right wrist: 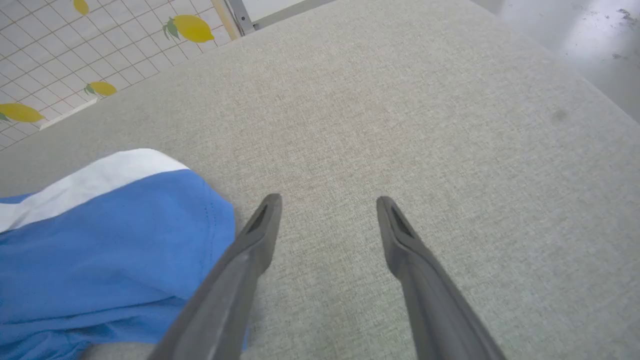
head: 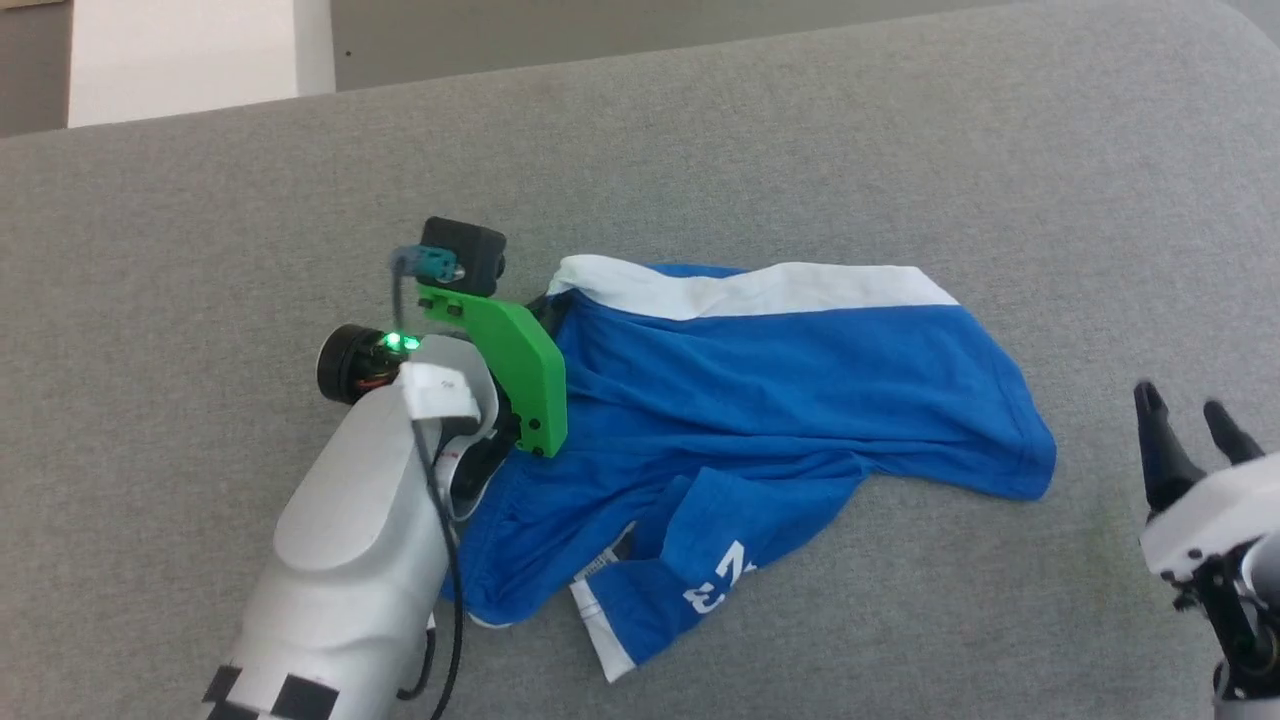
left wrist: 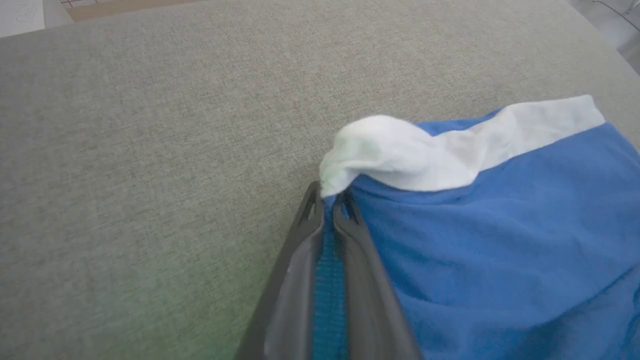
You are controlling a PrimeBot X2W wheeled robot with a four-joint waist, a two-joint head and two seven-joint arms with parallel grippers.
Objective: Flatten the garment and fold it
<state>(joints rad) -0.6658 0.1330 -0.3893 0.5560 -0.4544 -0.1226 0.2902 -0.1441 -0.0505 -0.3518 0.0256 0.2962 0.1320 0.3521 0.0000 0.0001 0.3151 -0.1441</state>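
The bright blue shorts (head: 760,400) lie crumpled on the grey fabric surface, white side stripe (head: 760,288) along the far edge and a white printed number (head: 720,578) on the near folded leg. My left gripper (left wrist: 327,197) is shut on the shorts' edge where the white stripe (left wrist: 400,150) bunches at its tips; in the head view its fingers are partly hidden behind the green wrist bracket (head: 520,365). My right gripper (head: 1190,415) stands open to the right of the shorts, nothing between its fingers (right wrist: 260,225); the leg hem (right wrist: 150,235) lies just to its left.
The grey cushion-like surface (head: 800,150) stretches around the shorts, with its far edge at the top and a rounded right edge. A lemon-patterned tiled sheet (right wrist: 75,60) and pale floor (right wrist: 575,40) lie beyond it.
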